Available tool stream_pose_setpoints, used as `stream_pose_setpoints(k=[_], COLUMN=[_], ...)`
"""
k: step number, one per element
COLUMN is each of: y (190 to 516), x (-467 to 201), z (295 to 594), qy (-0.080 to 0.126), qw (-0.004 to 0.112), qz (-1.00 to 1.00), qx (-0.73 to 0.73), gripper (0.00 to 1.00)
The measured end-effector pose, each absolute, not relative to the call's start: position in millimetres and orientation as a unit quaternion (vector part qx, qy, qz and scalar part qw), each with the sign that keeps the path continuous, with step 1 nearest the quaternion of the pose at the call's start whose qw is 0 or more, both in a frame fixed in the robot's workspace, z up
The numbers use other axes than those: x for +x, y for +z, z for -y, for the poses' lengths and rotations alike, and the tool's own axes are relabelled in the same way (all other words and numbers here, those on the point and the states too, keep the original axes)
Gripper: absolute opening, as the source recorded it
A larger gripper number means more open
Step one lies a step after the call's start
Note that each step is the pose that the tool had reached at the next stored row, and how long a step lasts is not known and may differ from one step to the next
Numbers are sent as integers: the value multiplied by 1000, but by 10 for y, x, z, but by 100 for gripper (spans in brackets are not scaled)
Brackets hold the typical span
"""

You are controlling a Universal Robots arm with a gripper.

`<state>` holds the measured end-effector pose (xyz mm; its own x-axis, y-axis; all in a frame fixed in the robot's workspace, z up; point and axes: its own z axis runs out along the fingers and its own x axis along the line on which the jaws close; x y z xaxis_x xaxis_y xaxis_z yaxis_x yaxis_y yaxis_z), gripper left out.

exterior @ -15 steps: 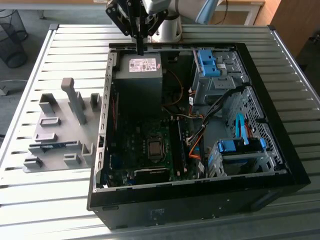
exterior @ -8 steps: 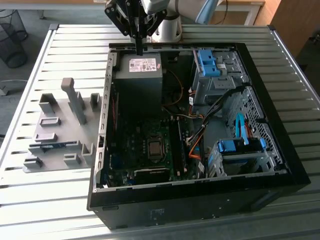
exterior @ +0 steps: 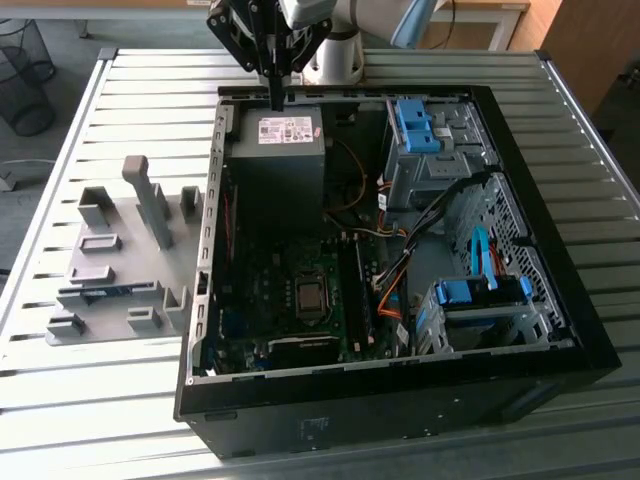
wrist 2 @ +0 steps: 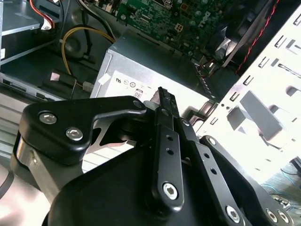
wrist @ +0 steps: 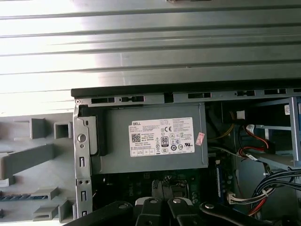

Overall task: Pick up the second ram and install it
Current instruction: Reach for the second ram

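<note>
One second ram seemingly lies in the grey holder, jaws pinched together above the power supply.

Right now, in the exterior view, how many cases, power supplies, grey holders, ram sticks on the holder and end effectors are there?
case: 1
power supply: 1
holder: 1
ram: 1, lying in the holder
end effector: 1, above the case's far edge
Total: 5
</note>
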<state>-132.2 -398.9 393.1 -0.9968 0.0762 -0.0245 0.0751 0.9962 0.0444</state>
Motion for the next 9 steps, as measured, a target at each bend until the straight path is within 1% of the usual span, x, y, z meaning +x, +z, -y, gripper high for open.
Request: stream_pose_setpoints(k=[9], y=[3930], x=[-1350], z=[3989], qy=[22], qw=[13], qz=[-999], qx=[38], gripper=[10])
